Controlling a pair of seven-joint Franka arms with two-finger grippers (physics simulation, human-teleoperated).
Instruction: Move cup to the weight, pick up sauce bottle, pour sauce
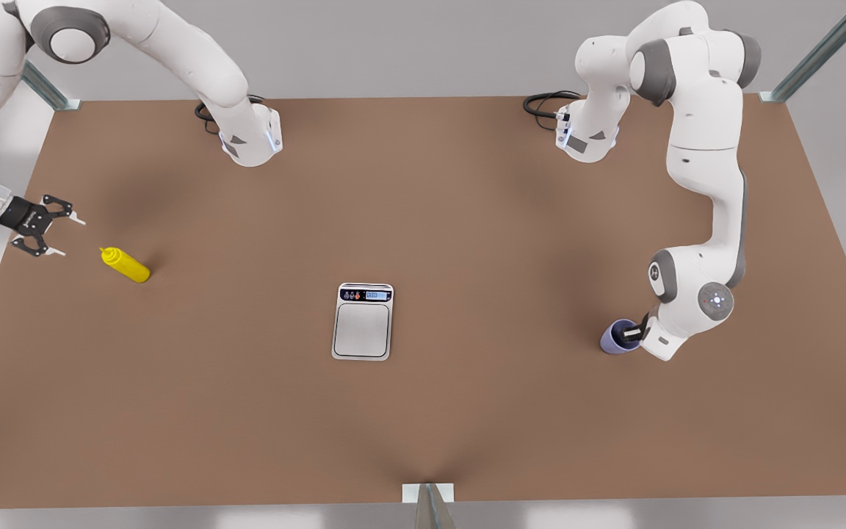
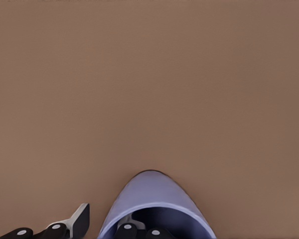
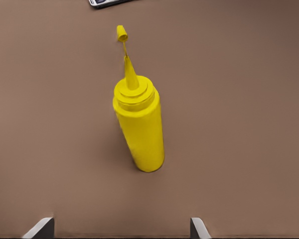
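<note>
Lavender-blue cup (image 1: 617,338) stands on the brown table (image 1: 467,411) at the front view's right, well apart from the scale (image 1: 363,321) at the centre. The left gripper (image 1: 634,334) straddles its rim, one finger inside, one outside; whether they pinch the wall cannot be told. Open-jawed, the right gripper (image 1: 62,234) hovers near the yellow sauce bottle (image 1: 125,264), its tethered cap off the nozzle.

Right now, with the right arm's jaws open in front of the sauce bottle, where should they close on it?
Probably on the sauce bottle's cylindrical body, below the shoulder, coming in level from the right gripper's side. It stands upright and the body is straight-walled; the nozzle tapers. The left gripper is at the cup.
</note>
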